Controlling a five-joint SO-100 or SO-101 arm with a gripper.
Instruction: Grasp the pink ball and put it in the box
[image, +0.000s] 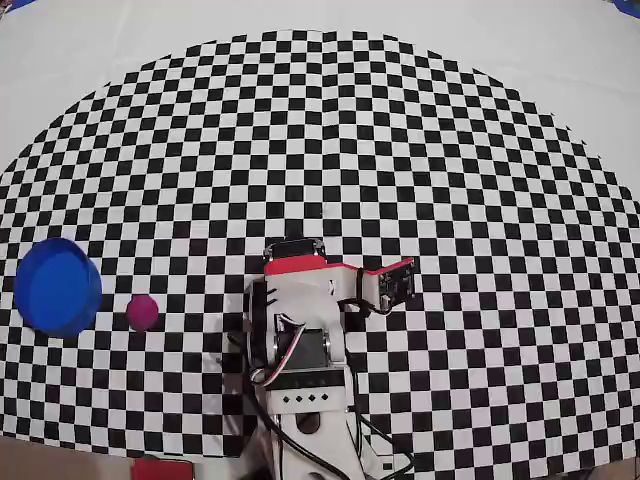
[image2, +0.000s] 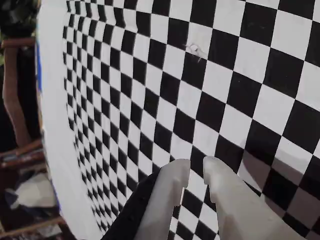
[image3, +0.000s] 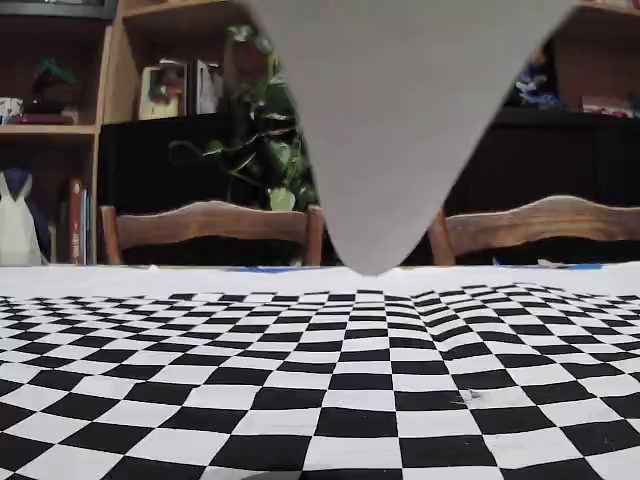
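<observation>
In the overhead view the pink ball (image: 142, 311) lies on the checkered cloth at the left. It is just right of the blue box (image: 57, 285), a round bowl, and apart from it. The arm (image: 300, 330) is folded at the bottom middle, to the right of the ball, and its fingers are hidden under it there. In the wrist view my gripper (image2: 196, 165) reaches in from the bottom edge. Its two white fingertips stand almost together with nothing between them, over bare checker squares. Ball and box do not show in the wrist or fixed views.
The checkered cloth (image: 400, 150) covers a white table. A red object (image: 160, 468) lies at the bottom edge of the overhead view. In the fixed view a blurred grey shape (image3: 400, 120) hangs from the top. Wooden chairs (image3: 210, 225) and shelves stand behind the table.
</observation>
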